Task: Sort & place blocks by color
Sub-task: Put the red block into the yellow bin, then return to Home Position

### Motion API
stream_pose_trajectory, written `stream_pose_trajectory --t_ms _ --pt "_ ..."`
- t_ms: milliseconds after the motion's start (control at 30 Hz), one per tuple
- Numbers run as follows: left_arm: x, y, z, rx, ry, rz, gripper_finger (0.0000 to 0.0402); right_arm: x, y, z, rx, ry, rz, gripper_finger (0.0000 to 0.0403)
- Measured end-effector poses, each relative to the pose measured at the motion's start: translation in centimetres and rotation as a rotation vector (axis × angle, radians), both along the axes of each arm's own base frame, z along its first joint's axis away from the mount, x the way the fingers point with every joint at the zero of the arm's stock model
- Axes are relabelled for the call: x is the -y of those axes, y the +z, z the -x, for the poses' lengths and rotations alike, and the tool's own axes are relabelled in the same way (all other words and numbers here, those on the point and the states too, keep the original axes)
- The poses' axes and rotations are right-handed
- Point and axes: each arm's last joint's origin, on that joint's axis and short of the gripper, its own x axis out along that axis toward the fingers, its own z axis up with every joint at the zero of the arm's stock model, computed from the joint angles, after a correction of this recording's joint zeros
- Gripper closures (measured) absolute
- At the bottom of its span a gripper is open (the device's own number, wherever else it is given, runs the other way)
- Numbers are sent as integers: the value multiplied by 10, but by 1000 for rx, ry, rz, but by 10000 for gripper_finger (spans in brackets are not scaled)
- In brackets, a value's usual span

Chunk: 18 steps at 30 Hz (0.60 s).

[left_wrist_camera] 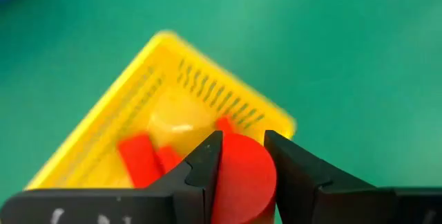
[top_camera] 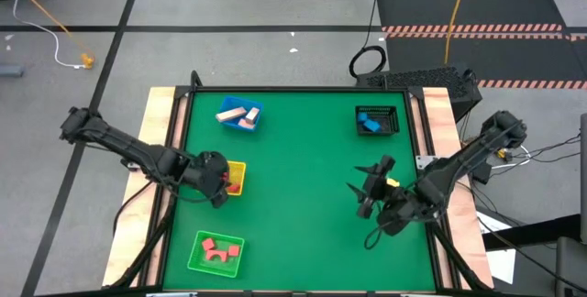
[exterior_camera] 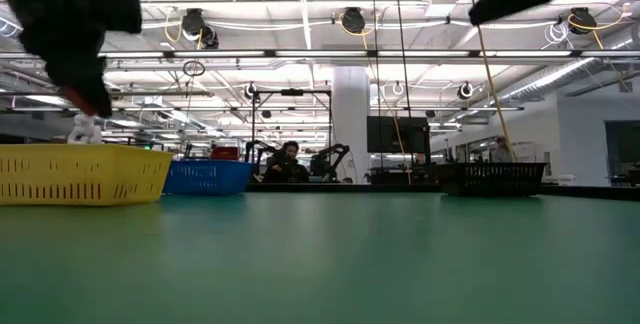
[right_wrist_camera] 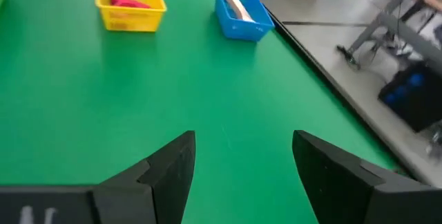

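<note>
Red block (left_wrist_camera: 243, 175), round-faced, clamped between the left gripper (left_wrist_camera: 242, 160) fingers, hanging over the near edge of the yellow tray (left_wrist_camera: 207, 79). Below and beyond, more red pieces (left_wrist_camera: 143, 158) already lying in that tray. Farther out: green tray (top_camera: 197, 253) with pink pieces, blue tray (top_camera: 255, 110) with tan ones, black basket (top_camera: 389, 121) with blue. Right gripper (right_wrist_camera: 243, 156) moving over bare mat near the right edge, fingers spread wide, empty. Risk, judged from the pose: release too close to the rim, block striking the wall and rolling out onto the mat.
</note>
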Motion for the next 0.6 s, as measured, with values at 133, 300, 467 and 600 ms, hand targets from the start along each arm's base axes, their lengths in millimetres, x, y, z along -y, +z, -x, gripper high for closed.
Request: stream_pose_trajectory --t_ms 133,300,467,600 --pt "0 -20 6 -26 56 17 310 11 -15 15 108 -8 -83 169" --pt "-2 -31 8 -30 61 -3 308 18 -29 23 215 58 -98 169" --pt "-4 -41 13 -51 99 -15 254 24 -44 32 275 75 -117 169" --pt "-4 -43 14 -57 110 -12 227 29 -52 38 311 70 -146 169"
